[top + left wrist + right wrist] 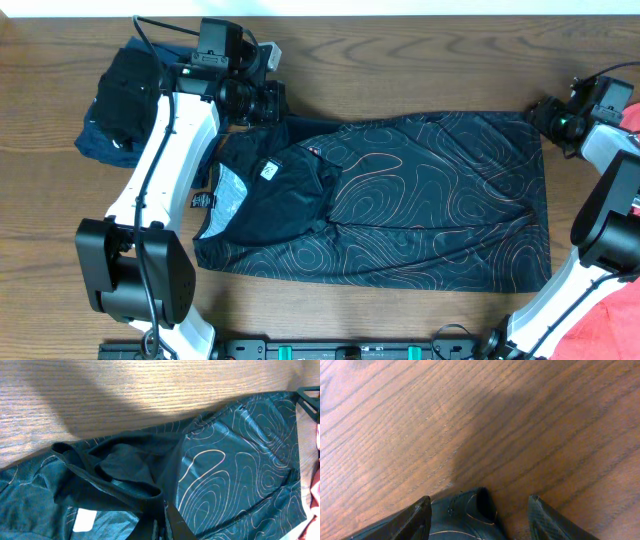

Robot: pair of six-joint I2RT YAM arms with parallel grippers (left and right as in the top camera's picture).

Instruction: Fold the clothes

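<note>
— Coral-red cloth sits nearest the arm bases: how many pieces?
— One coral-red soft garment (612,322), bunched in the lower right corner of the overhead frame and partly cut off by the edge.
— And beyond it on the brown wooden table (400,60)?
— One black short-sleeved shirt with thin orange-white contour lines (420,200). It lies across the middle, collar end to the left and hem to the right. Its left part is rumpled and doubled over, and one white label shows.
— How many grippers?
— Two. The left gripper (268,103), at the shirt's upper left corner, is pinched closed on a dark fold of the shirt. In the left wrist view the cloth rises in a ridge to the fingers (175,527) at the bottom edge.
— And the other?
— The right gripper (480,502) is at the shirt's upper right corner with its jaws wide apart. That corner lies on the wood between the two fingers and is not clamped.
— What is farthest?
— One pile in the upper left: a black garment (125,85) on top of a navy garment (95,140), partly behind the left arm.
</note>
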